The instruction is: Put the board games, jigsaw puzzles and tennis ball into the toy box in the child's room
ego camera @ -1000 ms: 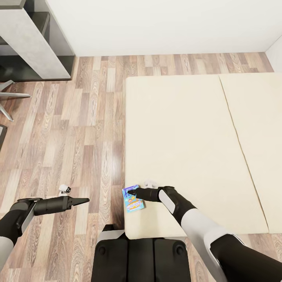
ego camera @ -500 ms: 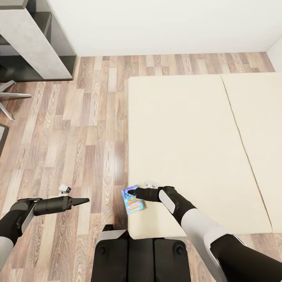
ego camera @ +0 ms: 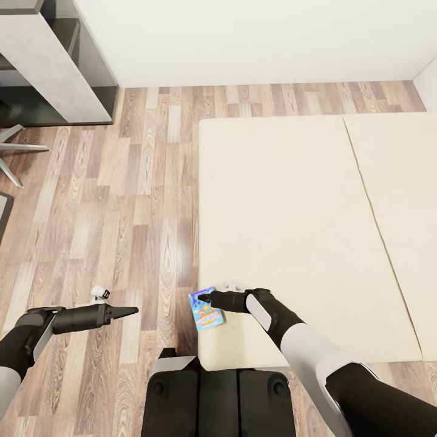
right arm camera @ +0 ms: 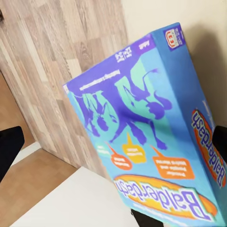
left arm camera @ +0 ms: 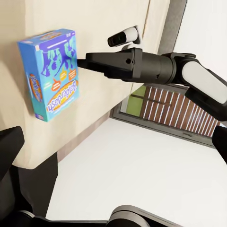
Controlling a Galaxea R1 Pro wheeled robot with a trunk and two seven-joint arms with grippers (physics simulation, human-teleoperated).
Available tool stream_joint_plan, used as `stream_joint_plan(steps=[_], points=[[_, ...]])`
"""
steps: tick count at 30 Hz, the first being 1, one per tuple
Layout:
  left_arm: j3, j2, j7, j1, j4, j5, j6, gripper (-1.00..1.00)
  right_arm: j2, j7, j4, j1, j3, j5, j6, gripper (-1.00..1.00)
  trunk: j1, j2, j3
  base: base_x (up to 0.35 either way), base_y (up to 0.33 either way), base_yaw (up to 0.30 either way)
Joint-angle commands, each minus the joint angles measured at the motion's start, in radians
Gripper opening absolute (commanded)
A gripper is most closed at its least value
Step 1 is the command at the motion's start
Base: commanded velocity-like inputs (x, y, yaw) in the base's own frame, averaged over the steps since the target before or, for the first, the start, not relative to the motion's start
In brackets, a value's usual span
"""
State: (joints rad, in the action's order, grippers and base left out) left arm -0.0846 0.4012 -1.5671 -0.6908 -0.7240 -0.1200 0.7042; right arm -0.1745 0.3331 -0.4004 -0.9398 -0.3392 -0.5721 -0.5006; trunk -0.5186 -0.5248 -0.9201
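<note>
The big cream bed (ego camera: 291, 230) is filling the right side of the wood floor (ego camera: 121, 200). The blue board game (ego camera: 206, 308) is lying at the bed's near left corner, poking out over the edge. Your right gripper (ego camera: 209, 298) is reaching to the game's top edge; you cannot tell if its jaws are pinching it. Your left gripper (ego camera: 133, 311) is hanging over the floor, jaws wide open.

Head view: steeply down over bed (ego camera: 291, 230). Both wrist views: close on blue board game (left arm camera: 52, 73), shared.
</note>
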Motion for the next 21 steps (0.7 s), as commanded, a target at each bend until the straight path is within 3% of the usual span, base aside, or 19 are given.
stream_joint_plan(steps=[1,21], points=[[0.000,0.000,-0.004,0.000,0.000,0.000,0.011,1.00,0.000,0.001,0.000,-0.001,-0.001,0.000,-0.003,1.00,0.000,-0.001,-0.001,0.000,0.000,0.000],[-0.004,0.000,-0.004,0.000,0.000,0.000,0.011,1.00,0.000,0.000,-0.009,-0.001,0.001,-0.003,-0.001,1.00,0.000,-0.001,-0.001,0.000,0.000,0.000]])
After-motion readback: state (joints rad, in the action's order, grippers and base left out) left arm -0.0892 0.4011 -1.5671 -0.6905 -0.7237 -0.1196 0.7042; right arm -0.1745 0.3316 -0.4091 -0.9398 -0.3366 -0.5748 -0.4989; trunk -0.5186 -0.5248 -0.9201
